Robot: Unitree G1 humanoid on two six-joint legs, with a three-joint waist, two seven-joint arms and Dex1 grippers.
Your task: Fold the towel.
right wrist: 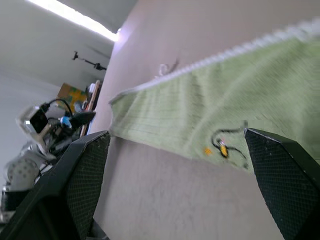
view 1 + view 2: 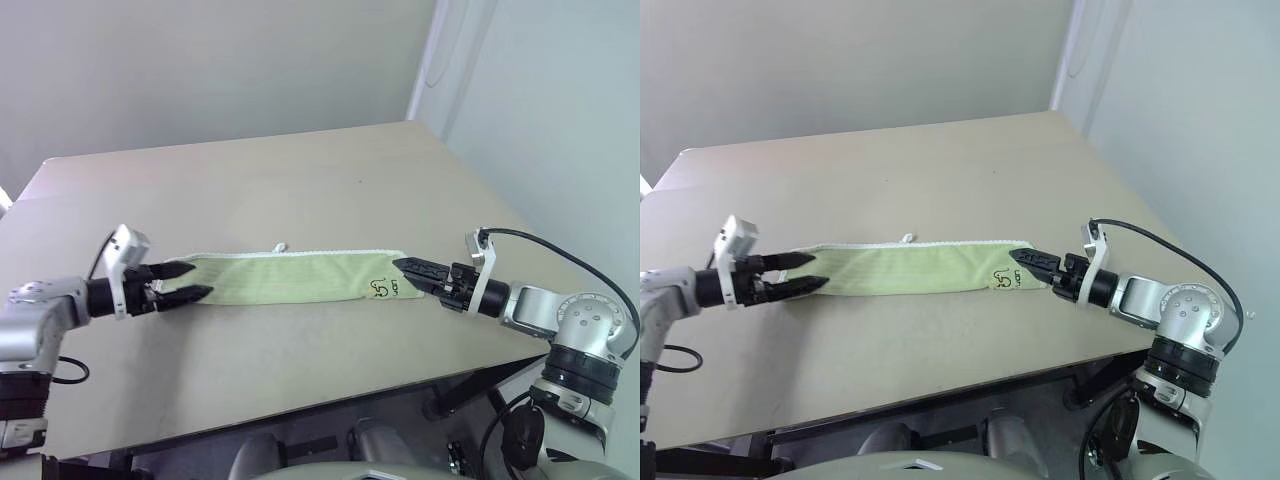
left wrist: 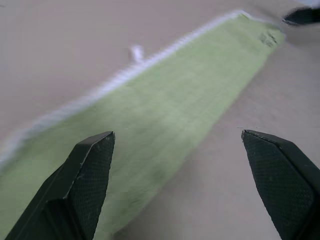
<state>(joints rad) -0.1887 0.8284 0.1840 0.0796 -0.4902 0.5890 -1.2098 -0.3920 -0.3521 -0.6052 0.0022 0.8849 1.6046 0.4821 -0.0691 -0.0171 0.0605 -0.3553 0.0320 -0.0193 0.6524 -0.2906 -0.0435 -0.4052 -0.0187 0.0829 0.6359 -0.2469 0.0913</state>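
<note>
Left gripper (image 2: 185,282) at towel's left end, fingers spread wide, empty. Right gripper (image 2: 412,271) at right end, jaws parted wide, holding nothing. Light yellow-green towel (image 2: 290,277) flat on beige table (image 2: 330,180), folded into long narrow strip between grippers; dark printed mark (image 2: 381,288) near right end, white loop (image 2: 281,246) on far edge.

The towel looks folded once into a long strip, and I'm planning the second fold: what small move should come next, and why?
Probably bring one gripper back onto an end, say the right gripper onto the end with the dark mark. The towel lies flat on the table as a long narrow strip; both the right and the left gripper are open at its two ends, holding nothing, so a short end must be gripped before folding across.
</note>
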